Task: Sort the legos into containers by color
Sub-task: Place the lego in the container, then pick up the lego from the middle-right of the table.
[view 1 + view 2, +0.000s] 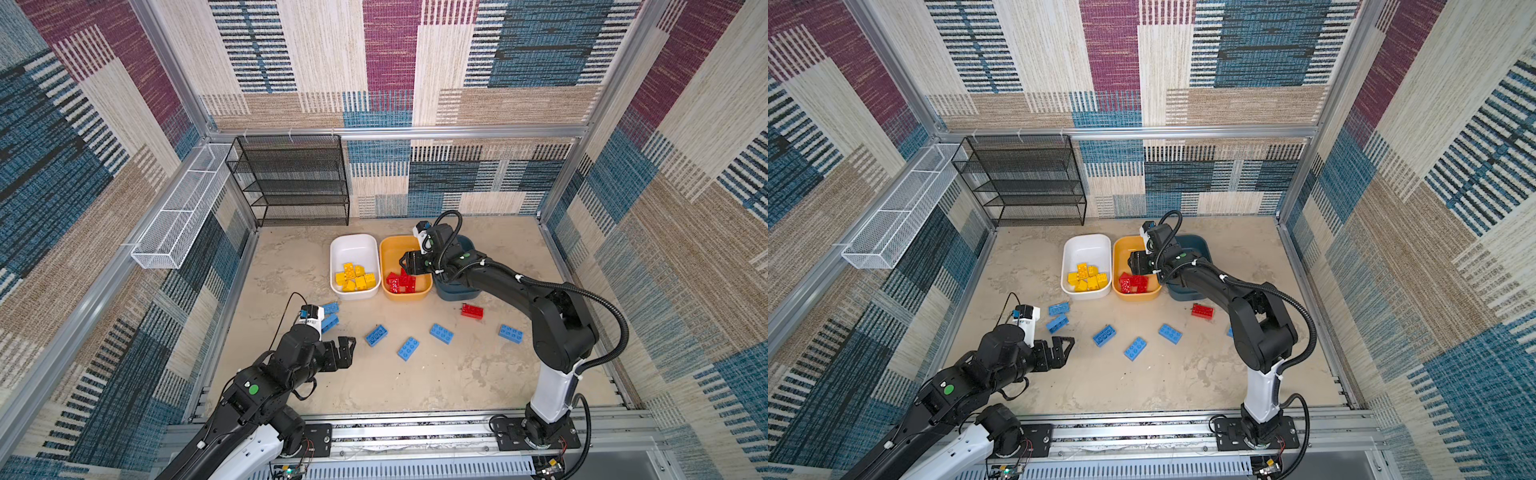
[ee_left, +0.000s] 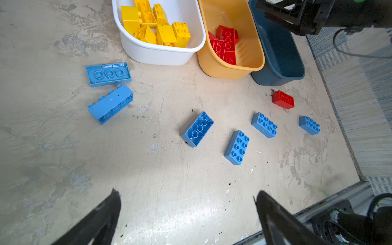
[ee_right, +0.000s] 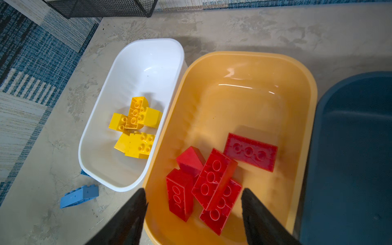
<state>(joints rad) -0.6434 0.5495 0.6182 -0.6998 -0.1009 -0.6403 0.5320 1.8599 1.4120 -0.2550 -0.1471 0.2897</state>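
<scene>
both wide and empty, the right claw (image 3: 193,191) is nearer than the left claw (image 2: 186,192) to the loose red brick (image 1: 472,311), lying roughly parallel to the front edge.

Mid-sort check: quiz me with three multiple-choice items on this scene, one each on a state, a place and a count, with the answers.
1. The right pincer is:
A open and empty above the orange tub
B shut on a brick
C shut, holding nothing

2. The loose red brick lies:
A inside the orange tub
B on the table beside the teal tub
C inside the teal tub

3. Blue bricks on the table:
A three
B nine
C six

Answers:
1 A: the right wrist view shows its fingers spread with nothing between them.
2 B: it sits on bare tabletop next to that tub.
3 C: the left wrist view shows all six.
</scene>
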